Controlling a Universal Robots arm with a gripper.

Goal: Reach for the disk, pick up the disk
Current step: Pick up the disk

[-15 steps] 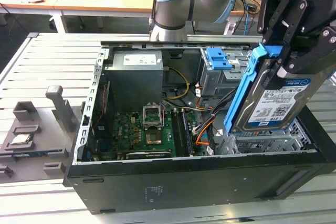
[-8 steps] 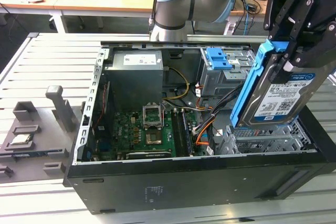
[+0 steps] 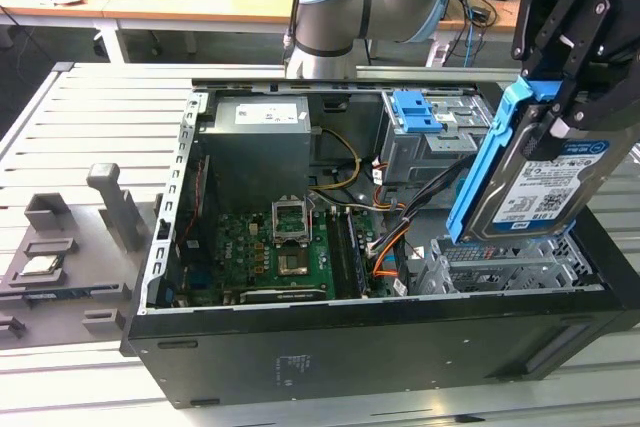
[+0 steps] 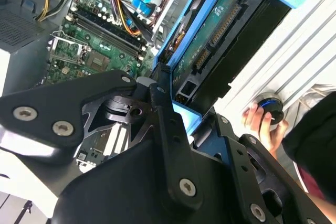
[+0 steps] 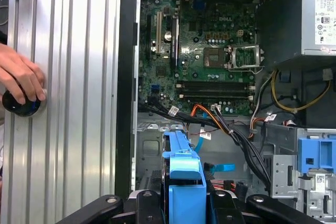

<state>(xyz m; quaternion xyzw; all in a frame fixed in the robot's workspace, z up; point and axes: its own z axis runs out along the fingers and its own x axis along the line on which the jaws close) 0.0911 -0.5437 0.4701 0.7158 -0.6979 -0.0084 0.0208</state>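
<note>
— How far along?

— Reached and gripped, by the look of it. Gripper [image 3: 562, 92] clamped on the upper end of the disk [image 3: 540, 172], blue rails and all. Held on edge and tilted, above the metal drive cage [image 3: 500, 262] at the exterior view's right end of the open computer case [image 3: 350, 347]. Seemed lifted clear of the cage, touching nothing below.

— Anything left?

— Little, judged from that. Pick-up looked done, or very nearly.

— Any writing?

— White-and-blue barcode label on the disk's broad face, print too small to make out. White sticker on the grey power supply [image 3: 258, 112] at the far side of the case. White lettering on the gripper's body, left unread.

— Anything else?

— A person's hand [image 5: 21, 80] laid on a dark round button [image 5: 16, 107] on the slatted desk [image 5: 79, 77], beside the case.
</note>
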